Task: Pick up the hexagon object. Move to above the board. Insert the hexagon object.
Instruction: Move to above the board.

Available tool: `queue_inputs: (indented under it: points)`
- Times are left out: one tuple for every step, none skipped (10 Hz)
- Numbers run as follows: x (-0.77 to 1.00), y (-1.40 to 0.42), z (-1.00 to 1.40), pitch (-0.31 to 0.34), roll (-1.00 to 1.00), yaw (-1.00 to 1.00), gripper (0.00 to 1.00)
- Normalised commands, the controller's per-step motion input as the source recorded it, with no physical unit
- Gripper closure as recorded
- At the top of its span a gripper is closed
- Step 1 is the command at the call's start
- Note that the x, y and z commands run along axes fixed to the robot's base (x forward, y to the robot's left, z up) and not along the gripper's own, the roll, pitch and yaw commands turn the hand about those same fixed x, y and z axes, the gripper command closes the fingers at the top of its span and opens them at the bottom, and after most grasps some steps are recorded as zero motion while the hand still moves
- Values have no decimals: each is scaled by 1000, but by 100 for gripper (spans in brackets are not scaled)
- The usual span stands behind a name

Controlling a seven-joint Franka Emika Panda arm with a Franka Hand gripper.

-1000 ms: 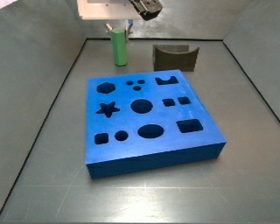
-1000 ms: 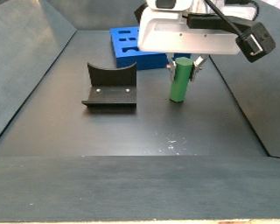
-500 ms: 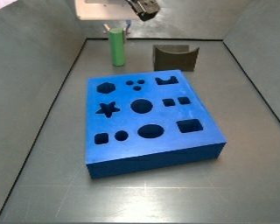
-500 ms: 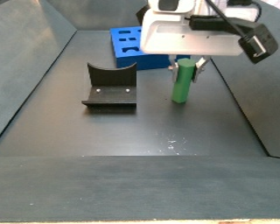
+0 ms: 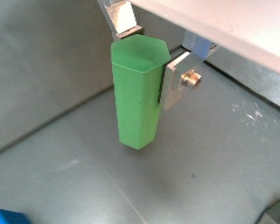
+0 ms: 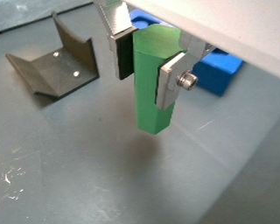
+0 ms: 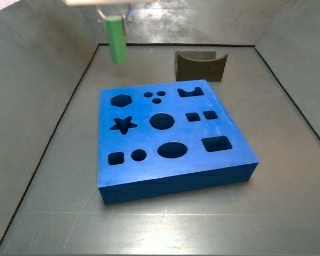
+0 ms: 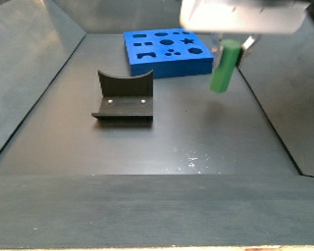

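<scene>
Above grey floor, claw point(image 6: 140, 63) grips hexagon object point(image 6: 153, 80).

- Hexagon object point(image 5: 139, 96): plain matte light green, no pattern.
- Board point(image 7: 172, 133): solid blue; its cut-out holes read as darker blue.
- Pincer point(image 6: 147, 59), closed on the hexagon object above the floor: silver finger plates, dark pads.
- Fixture point(image 8: 122, 98): dark brown to black.
- Floor point(image 8: 160, 147): dark grey, with small pale specks.

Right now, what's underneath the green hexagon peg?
Only bare grey floor: the hexagon peg, clamped in the gripper, hangs clear of it. The board is off to one side. The peg's underside is hidden.
</scene>
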Motion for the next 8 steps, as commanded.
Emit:
queue_inputs:
  points:
    - [-314, -186, 1000, 29, -8, 31, 100]
    - [-297, -176, 1000, 23, 17, 24, 100]
    - [-285, -169, 1000, 25, 34, 24, 100]
    - [-276, -165, 1000, 27, 44, 24, 100]
    - [-260, -155, 1000, 28, 62, 25, 100]
    - [-252, -148, 1000, 31, 72, 24, 100]
    - [-240, -138, 1000, 25, 82, 23, 100]
    - [-227, -131, 1000, 23, 91, 25, 100]
